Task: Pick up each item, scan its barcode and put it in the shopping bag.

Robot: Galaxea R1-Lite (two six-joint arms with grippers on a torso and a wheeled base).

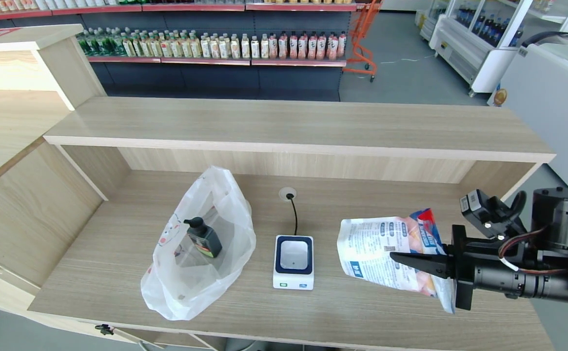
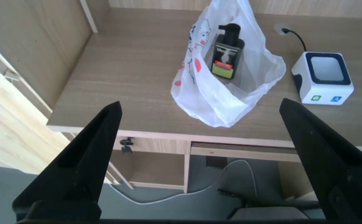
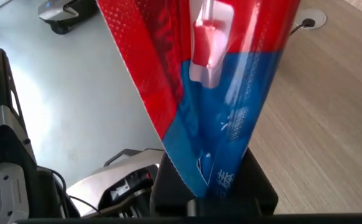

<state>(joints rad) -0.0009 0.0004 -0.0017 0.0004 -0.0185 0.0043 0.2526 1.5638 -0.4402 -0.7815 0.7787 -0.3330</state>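
My right gripper (image 1: 410,262) is shut on a red, blue and white snack bag (image 1: 386,256), held above the counter to the right of the scanner (image 1: 293,262). The bag's white printed back faces up in the head view, and its red and blue side (image 3: 231,93) rises from between the right gripper's jaws in the right wrist view. The translucent white shopping bag (image 1: 196,248) lies open left of the scanner with a dark pump bottle (image 1: 204,238) inside. My left gripper (image 2: 199,165) hangs open higher than the counter's front edge, well short of the shopping bag (image 2: 224,68).
A black cable (image 1: 294,214) runs from the scanner to a round grommet (image 1: 287,193) at the back. A raised shelf (image 1: 293,124) spans the rear of the counter, with side walls at both ends. Store shelving and freezers stand behind.
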